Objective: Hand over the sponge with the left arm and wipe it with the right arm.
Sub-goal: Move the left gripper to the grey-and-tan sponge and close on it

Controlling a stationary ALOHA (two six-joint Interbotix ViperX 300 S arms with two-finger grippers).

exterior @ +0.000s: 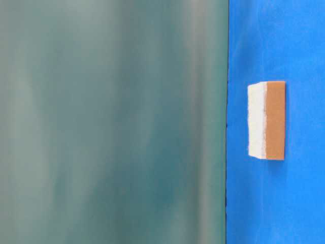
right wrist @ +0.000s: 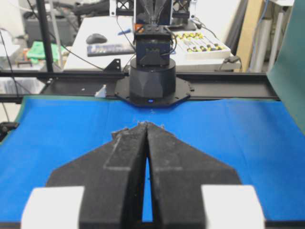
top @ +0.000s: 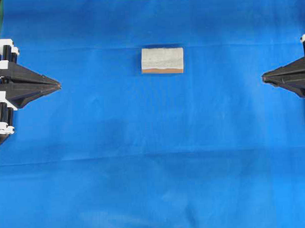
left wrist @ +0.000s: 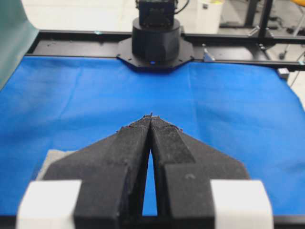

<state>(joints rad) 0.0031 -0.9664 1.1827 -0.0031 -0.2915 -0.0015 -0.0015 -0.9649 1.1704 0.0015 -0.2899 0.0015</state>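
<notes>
The sponge (top: 162,60) lies flat on the blue cloth (top: 154,159), whitish mottled face up and its orange-brown layer along the near edge, resting in nothing and carrying nothing, well apart from both grippers and roughly midway between them, a little to the far side of the line joining their tips. The left gripper (top: 57,86) is clenched with its pointed fingers pressed tip to tip around nothing, and in its wrist view the sponge shows only as a grey corner behind its left finger (left wrist: 126,152). The right gripper (top: 264,78) is likewise clenched and empty, its tips pointing across the cloth at the left gripper.
</notes>
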